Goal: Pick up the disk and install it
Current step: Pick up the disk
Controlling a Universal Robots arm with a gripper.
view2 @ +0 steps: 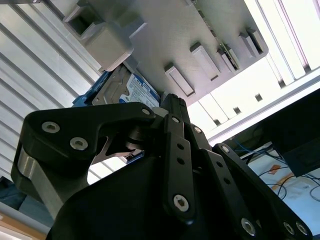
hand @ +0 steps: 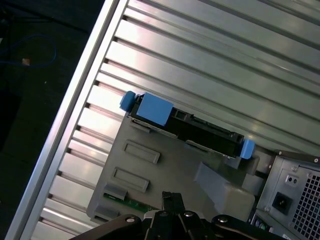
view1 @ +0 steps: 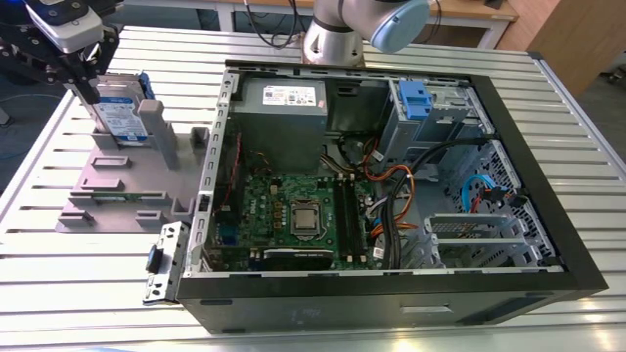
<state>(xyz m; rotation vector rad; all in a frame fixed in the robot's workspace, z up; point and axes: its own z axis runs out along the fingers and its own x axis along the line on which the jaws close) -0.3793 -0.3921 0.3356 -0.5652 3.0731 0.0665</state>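
upright silver disk (view1: 122, 116), white-and-blue labelled face, blue-framed edges.

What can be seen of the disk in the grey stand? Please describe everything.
The disk is a flat silver metal drive with a white-and-blue label, framed by a blue plastic bracket. It stands upright on edge in the grey stand, beside the open computer case. The claw is close above it; contact cannot be judged.
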